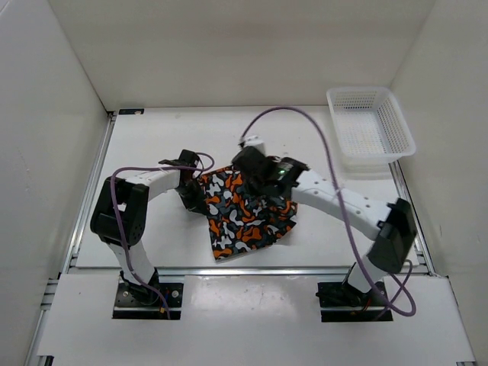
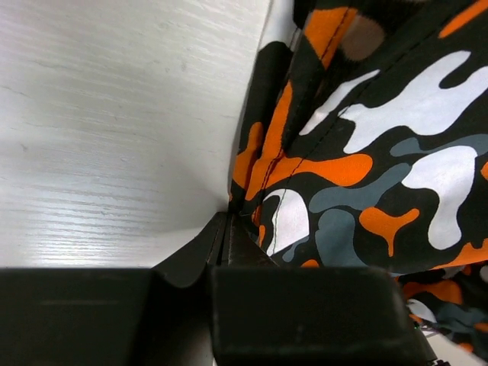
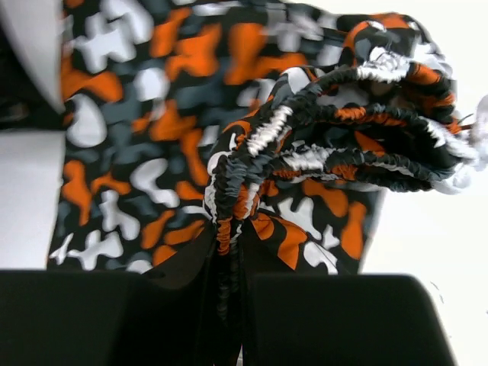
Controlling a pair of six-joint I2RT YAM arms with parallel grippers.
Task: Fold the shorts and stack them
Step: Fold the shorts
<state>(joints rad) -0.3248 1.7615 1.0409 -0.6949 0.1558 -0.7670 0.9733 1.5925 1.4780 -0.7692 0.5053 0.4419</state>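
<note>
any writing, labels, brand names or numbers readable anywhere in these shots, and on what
No readable text in any view.
shorts: only the camouflage print, no tag or label showing.
white mesh basket: no marking visible.
left arm and right arm: no brand, number or sticker can be made out.

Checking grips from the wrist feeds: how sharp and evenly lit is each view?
Top view: sharp, evenly lit, only a soft shadow beside the shorts. Left wrist: print and table grain crisp; the left gripper is unlit black. Right wrist: soft focus, the cloth behind the fairly sharp waistband blurred, background at right blown out white; right gripper dark too.
</note>
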